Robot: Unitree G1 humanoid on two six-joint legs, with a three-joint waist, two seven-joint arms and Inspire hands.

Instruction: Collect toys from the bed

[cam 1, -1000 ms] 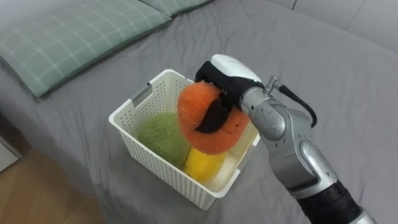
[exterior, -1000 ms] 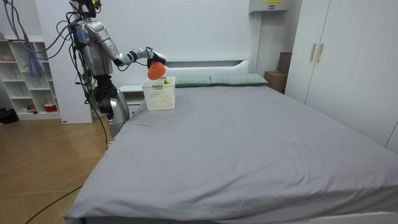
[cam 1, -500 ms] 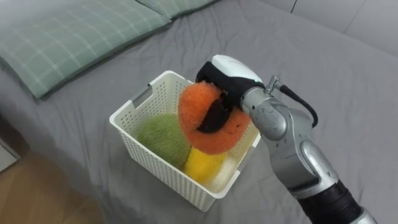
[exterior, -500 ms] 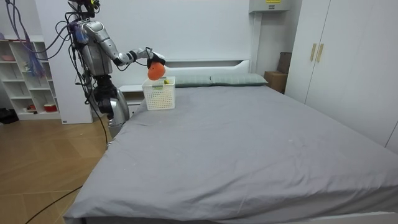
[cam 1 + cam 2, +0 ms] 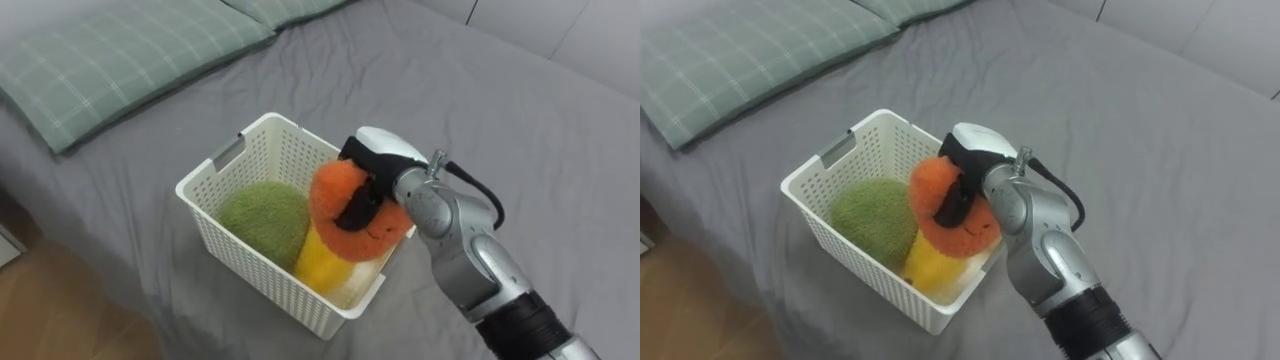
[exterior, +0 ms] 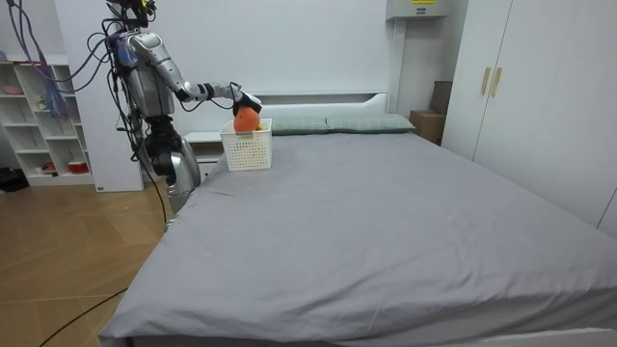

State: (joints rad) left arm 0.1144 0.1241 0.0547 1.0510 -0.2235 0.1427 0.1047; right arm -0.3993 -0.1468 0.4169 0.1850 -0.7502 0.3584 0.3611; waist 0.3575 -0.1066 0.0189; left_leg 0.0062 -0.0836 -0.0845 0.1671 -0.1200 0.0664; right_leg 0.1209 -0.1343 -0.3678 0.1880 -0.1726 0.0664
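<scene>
My right hand (image 5: 380, 160) is clamped on the orange plush toy (image 5: 362, 222), its dark fingers curled over the toy's top and front. The toy sits at the rim of the white perforated basket (image 5: 235, 255), over the basket's right-hand side. A yellow toy (image 5: 322, 264) lies directly below it, and I cannot tell whether the two touch. A green plush toy (image 5: 265, 220) fills the basket's left half, lying against the yellow one. The basket stands upright on the bed (image 5: 520, 120), on a wrinkled grey sheet, close to the mattress edge nearest me. A green checked pillow (image 5: 110, 60) lies at the head of the bed, off to my left and apart from the basket. Below the mattress edge a strip of wooden floor (image 5: 50, 315) shows. In the room view I stand beside the bed at its head end, on the room view's left, with my right arm stretched out over the basket (image 6: 247, 146) and the orange plush toy (image 6: 247, 120) at its top. The grey sheet runs wide and flat from there toward the foot of the bed. A white headboard (image 6: 318, 98) stands against the white wall behind the pillows. A white wardrobe (image 6: 525, 96) with slim handles lines the room view's right, and a white shelf unit (image 6: 43, 120) holding small items stands on the room view's left, behind me.
</scene>
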